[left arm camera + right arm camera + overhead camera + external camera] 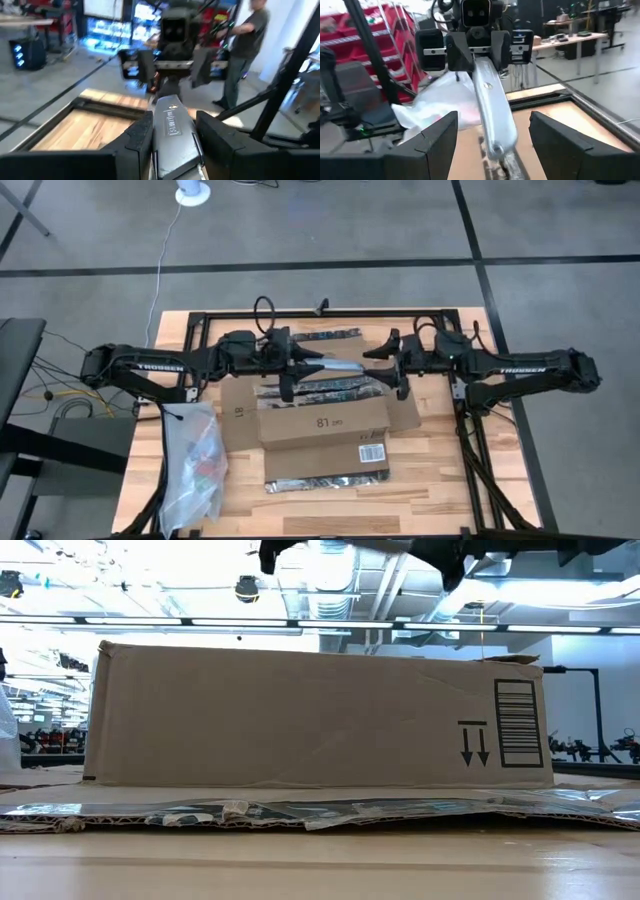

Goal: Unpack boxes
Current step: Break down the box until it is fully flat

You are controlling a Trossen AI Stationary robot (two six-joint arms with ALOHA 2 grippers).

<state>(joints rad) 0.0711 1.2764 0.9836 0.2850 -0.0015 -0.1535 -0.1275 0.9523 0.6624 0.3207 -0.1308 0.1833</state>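
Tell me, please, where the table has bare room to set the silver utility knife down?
Bare wood lies right of the cardboard box, toward the table's right edge, and along the near edge. Crowded: the clear plastic bag on the left, and flaps behind the box.

The box (322, 423) is brown corrugated cardboard, printed "81" in dark ink, with a white barcode label (372, 452) and a strip of dark patterned tape (326, 483) along its flap. In the low view its side carries black arrows and a black barcode. The worktop (440, 480) is pale striped wood. The silver-grey utility knife shines between black pincer fingers. The clear bag (195, 465) shows red and orange inside.
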